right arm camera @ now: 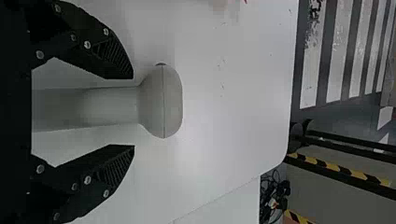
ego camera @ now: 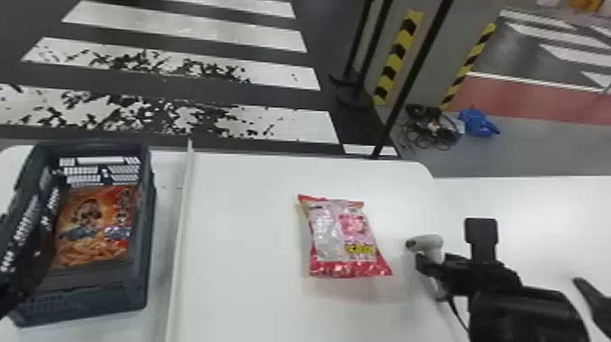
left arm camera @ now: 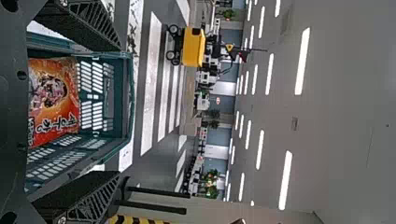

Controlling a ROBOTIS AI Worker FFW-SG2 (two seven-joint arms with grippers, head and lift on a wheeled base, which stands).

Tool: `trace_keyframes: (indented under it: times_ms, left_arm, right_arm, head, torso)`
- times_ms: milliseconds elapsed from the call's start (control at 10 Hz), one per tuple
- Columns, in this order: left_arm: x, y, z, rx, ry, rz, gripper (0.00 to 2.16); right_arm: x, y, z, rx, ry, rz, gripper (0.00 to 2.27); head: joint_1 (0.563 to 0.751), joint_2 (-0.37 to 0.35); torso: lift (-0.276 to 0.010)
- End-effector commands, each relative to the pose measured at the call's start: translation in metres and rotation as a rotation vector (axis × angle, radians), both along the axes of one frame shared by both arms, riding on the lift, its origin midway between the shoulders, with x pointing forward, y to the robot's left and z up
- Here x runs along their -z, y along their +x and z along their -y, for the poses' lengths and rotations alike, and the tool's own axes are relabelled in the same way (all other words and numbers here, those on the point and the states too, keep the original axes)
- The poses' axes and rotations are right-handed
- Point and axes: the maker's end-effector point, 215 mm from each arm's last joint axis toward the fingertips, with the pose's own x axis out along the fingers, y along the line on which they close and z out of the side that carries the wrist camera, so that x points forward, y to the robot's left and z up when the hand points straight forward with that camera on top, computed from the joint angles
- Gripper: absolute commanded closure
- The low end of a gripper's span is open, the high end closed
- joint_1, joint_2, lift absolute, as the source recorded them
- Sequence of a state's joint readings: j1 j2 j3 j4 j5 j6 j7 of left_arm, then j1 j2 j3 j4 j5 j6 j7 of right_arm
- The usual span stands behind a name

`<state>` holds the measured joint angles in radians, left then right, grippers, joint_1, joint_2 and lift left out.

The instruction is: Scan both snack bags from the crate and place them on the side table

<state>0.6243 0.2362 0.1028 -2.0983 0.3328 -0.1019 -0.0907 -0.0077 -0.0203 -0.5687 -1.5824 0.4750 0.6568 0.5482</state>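
Currently, R gripper (right arm camera: 133, 112) stands w/ fingers wide, astride the handle of the scanner (right arm camera: 163, 102); gap visible each side, so not clamped. Scanner prob. rigid, smooth, fairly light; best hold = squarely round handle, below head, minding the cable.

Next out: pink bag (ego camera: 341, 234), face up on the white table (ego camera: 241, 254), well apart from the crate (ego camera: 86, 295). Prob. v. light, soft, puffed; film slick, contents crushable. Best hold = mid-body across the narrow width, gentle squeeze; end seals prob. fold if pinched alone.

L gripper (left arm camera: 119, 111): fingers wide, nothing btwn them, at the crate. Orange bag (ego camera: 93, 227) sits inside crate; flat or leaning, cannot tell. Same handling expected; crate walls prob. limit finger room, so approach from above, take bag by its middle.

Views compared: R wrist view gives handle clearance, which head view leaves unclear. Head view gives both bags' whole lie, plus the neighbouring white surface (ego camera: 523, 200), poss. the side table. Far off: head view has the blue bundle (ego camera: 477, 122) on floor near a pillar; L wrist view looks past crate to a yellow wheeled cart (left arm camera: 193, 46) and ceiling lights (left arm camera: 302, 60).
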Motion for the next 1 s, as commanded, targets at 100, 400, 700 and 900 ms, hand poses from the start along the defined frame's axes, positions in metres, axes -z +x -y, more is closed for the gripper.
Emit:
trace_keyframes:
  times_ms: [100,400,700,900]
  left_arm:
    - [0.000,0.000,0.001,0.002,-0.002,0.000,0.05]
    - [-0.001,0.000,0.001,0.001,-0.002,0.001,0.05]
    - [-0.004,-0.001,0.001,0.003,-0.002,0.008,0.05]
    - [-0.005,-0.001,0.002,0.004,-0.002,0.008,0.05]
  right_arm:
    - [0.003,-0.007,0.006,0.017,0.016,-0.030,2.08]
    - [-0.003,-0.014,0.010,0.037,0.029,-0.031,2.24]
    - [-0.035,-0.010,0.002,0.047,0.047,0.017,2.24]
    - [-0.050,-0.007,-0.020,0.026,0.078,0.026,2.24]
  head:
    - [0.695,-0.278]
    - [0.695,-0.287]
    - [0.695,-0.294]
    - [0.695,-0.283]
  torso:
    - [-0.098]
    - [-0.098]
    - [-0.098]
    - [-0.098]
